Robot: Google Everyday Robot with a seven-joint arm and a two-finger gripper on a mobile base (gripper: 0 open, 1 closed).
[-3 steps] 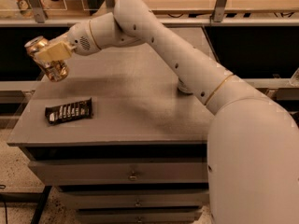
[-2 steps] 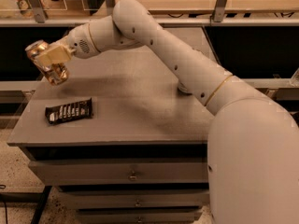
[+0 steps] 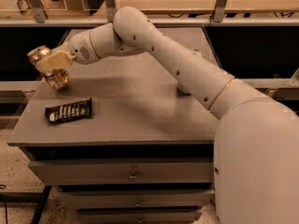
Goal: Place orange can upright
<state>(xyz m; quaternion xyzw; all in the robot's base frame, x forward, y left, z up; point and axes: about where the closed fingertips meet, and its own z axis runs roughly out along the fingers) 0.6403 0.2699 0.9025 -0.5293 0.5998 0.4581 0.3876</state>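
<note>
The orange can (image 3: 58, 79) is orange-gold with pale mottled markings and a silver lid. It is held in my gripper (image 3: 52, 65) at the far left of the grey table (image 3: 140, 106), tilted with its lid up and to the left. Its lower end is close above the tabletop or touching it; I cannot tell which. The gripper is shut on the can, its pale fingers (image 3: 51, 59) across the upper half. My arm reaches in from the lower right.
A flat dark snack bar wrapper (image 3: 69, 111) lies on the table just in front of the can, near the front left corner. The table's left edge is close beside the can. Drawers run under the tabletop. Shelving rails stand behind.
The gripper and the can have stayed at almost the same spot, with only a slight shift; the wrapper has not moved.
</note>
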